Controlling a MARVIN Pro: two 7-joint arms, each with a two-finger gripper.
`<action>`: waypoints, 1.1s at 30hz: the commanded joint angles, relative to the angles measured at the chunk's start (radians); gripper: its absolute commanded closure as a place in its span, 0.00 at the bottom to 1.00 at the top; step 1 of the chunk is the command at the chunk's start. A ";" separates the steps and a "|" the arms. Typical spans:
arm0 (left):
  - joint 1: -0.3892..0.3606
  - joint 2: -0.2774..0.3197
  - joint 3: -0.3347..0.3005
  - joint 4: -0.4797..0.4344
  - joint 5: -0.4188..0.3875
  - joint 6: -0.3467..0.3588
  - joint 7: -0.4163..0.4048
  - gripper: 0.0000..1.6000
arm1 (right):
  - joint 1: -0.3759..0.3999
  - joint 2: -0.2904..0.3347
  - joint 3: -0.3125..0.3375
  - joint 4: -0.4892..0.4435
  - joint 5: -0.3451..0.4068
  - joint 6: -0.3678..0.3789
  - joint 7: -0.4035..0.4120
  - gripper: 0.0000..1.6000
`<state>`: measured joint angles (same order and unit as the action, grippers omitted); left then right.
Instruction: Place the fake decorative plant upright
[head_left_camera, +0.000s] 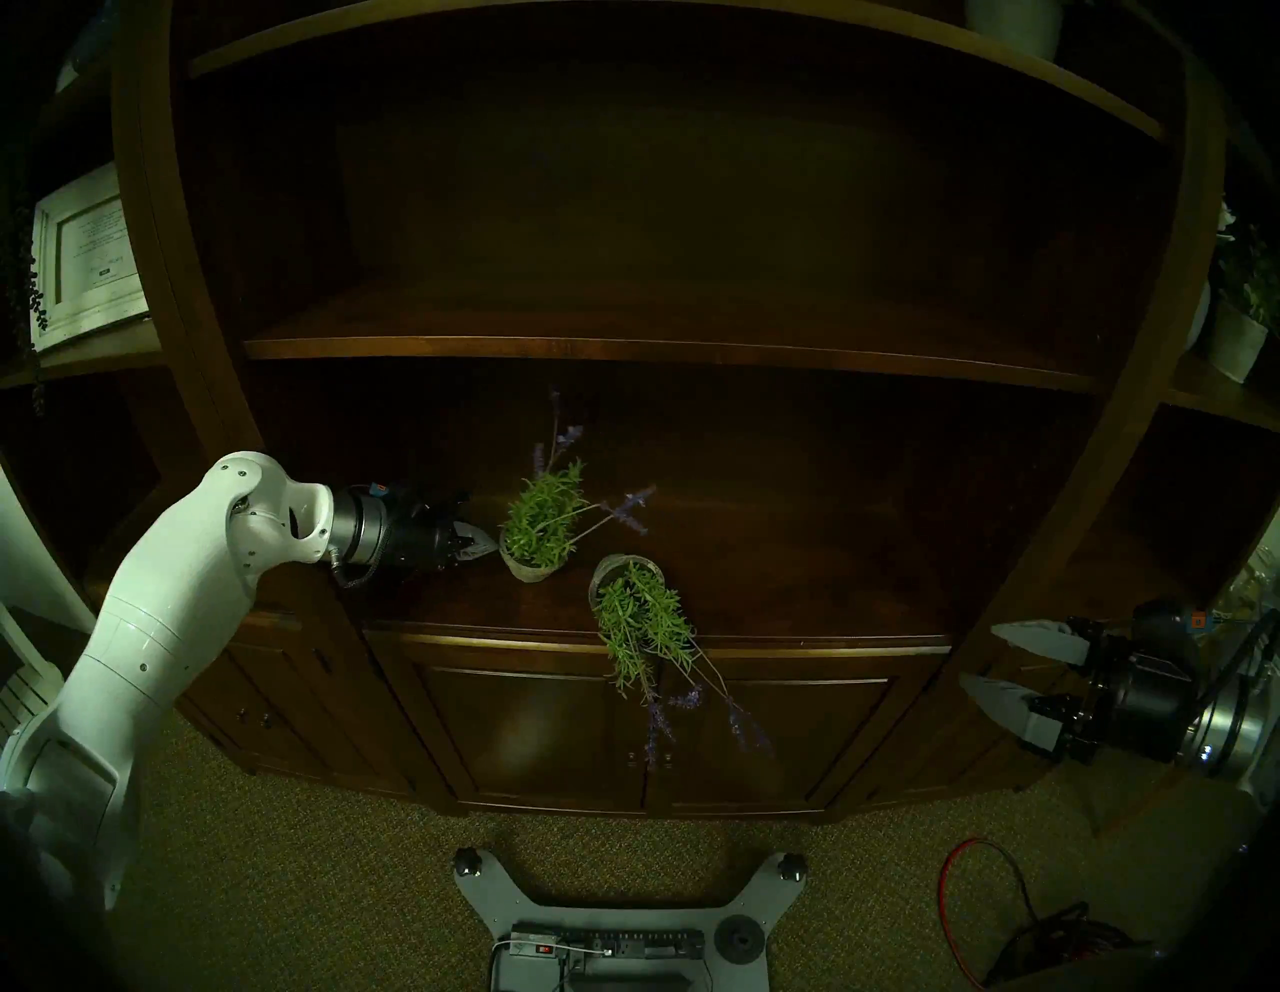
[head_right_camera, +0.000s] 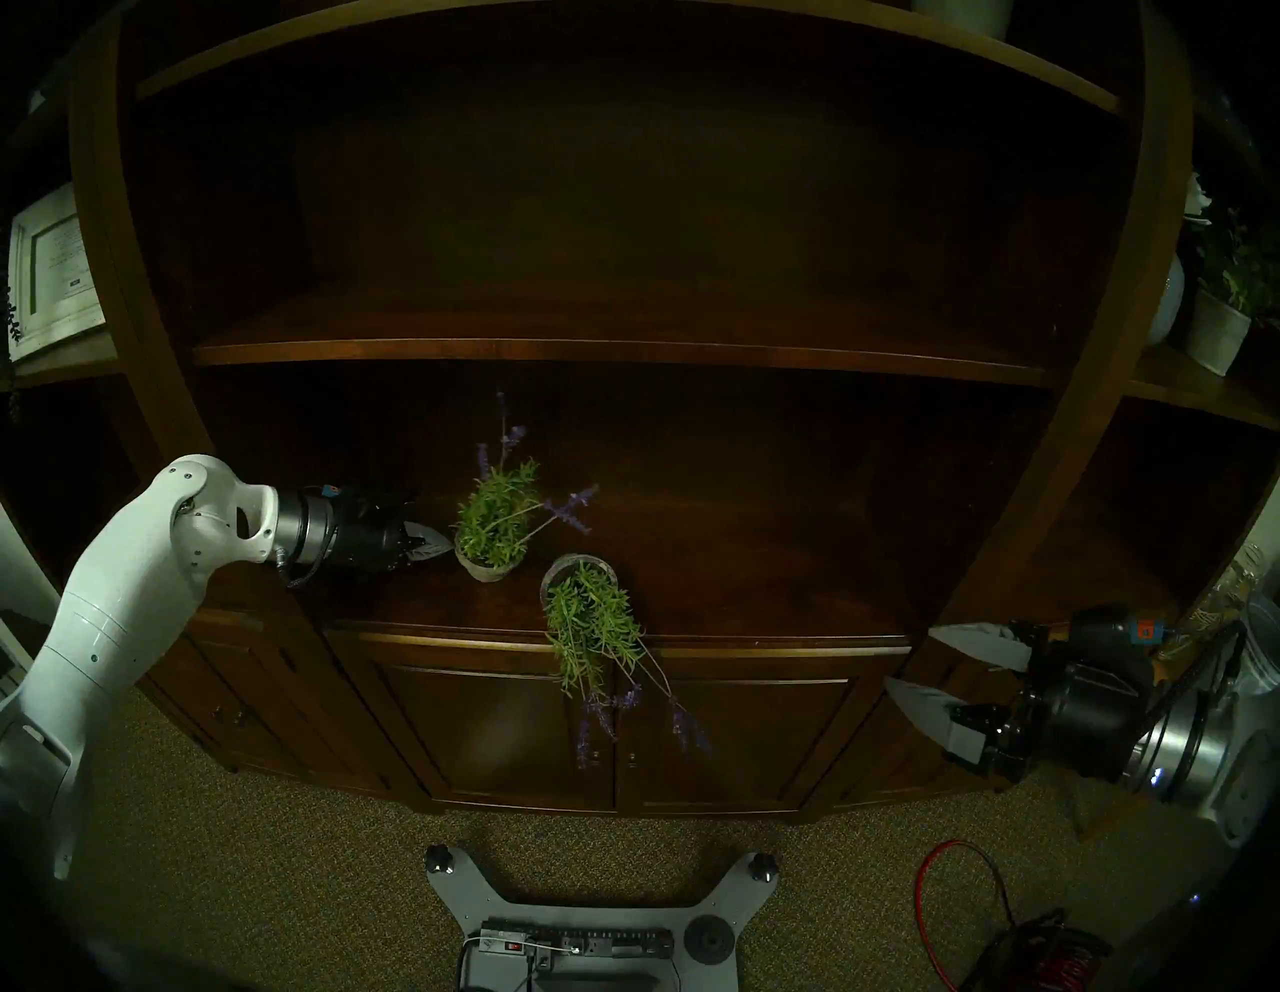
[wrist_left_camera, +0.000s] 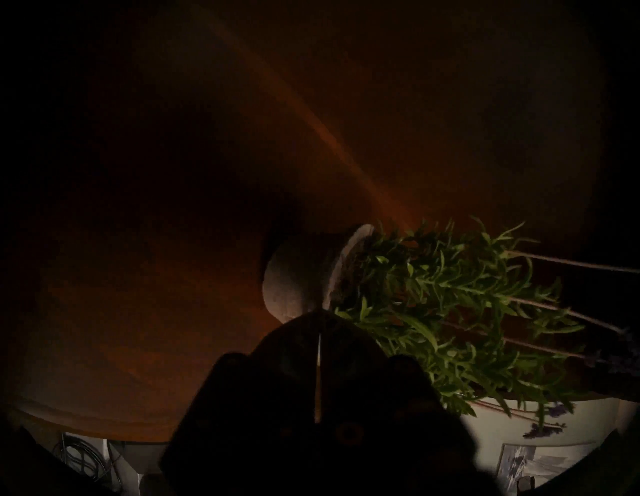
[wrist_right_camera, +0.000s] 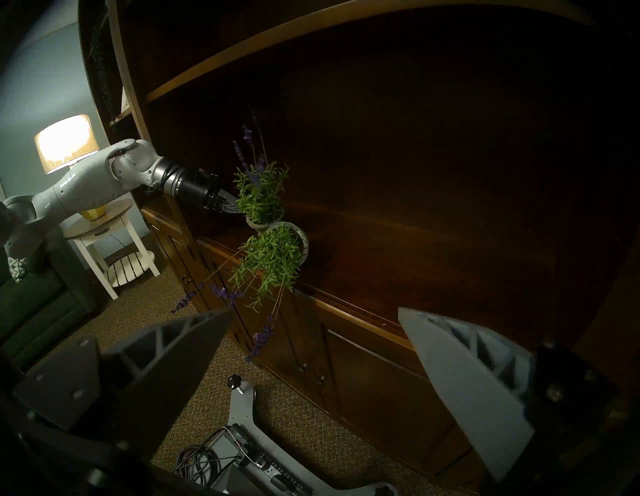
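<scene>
Nearest the robot, the base plate (head_left_camera: 613, 893) rests on the carpet (head_left_camera: 277, 866), with a power strip (head_left_camera: 609, 945) mounted on it and a red cable (head_left_camera: 970, 893) looped on the floor to the right.

The right gripper (head_left_camera: 987, 658) hangs at the right edge of the head view, in front of the cabinet and well apart from both plants. Its two grey fingers (wrist_right_camera: 460, 377) are spread wide and hold nothing.

On the front edge of the cabinet top (head_left_camera: 796, 589), the tipped plant (head_left_camera: 641, 623) lies on its side. Its pot mouth faces the robot, and its green foliage and purple flower stems hang over the edge in front of the cabinet doors (head_left_camera: 540, 727).

Just behind it and to the left stands the upright plant (head_left_camera: 540, 519) in a grey pot (head_left_camera: 526, 569), slightly tilted. Whether the two pots touch cannot be told.

The left gripper (head_left_camera: 481, 540) is level with the upright plant's pot, on its left side. Its fingers are pressed together with nothing between them. The tips lie just beside the pot; contact cannot be confirmed. In the left wrist view the pot (wrist_left_camera: 298, 277) appears directly beyond the closed fingertips.

Farther back, the shelf (head_left_camera: 623, 346) spans the unit. A framed picture (head_left_camera: 86, 256) sits in the left bay and a white potted plant (head_left_camera: 1240, 319) in the right bay.
</scene>
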<state>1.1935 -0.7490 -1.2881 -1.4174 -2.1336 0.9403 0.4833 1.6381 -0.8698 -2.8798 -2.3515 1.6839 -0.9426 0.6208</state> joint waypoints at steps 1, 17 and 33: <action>-0.003 0.030 -0.039 -0.030 -0.008 -0.015 -0.008 1.00 | 0.002 0.000 0.002 -0.002 -0.002 -0.004 0.001 0.00; 0.006 0.032 -0.039 -0.041 -0.005 -0.031 -0.010 1.00 | 0.002 0.000 0.002 -0.002 -0.003 -0.004 0.001 0.00; 0.178 0.127 -0.105 -0.253 -0.061 -0.030 -0.037 1.00 | 0.002 0.000 0.002 -0.002 -0.002 -0.003 0.001 0.00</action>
<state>1.3124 -0.6827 -1.3334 -1.5596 -2.1599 0.9108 0.4733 1.6381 -0.8698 -2.8799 -2.3516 1.6839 -0.9427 0.6208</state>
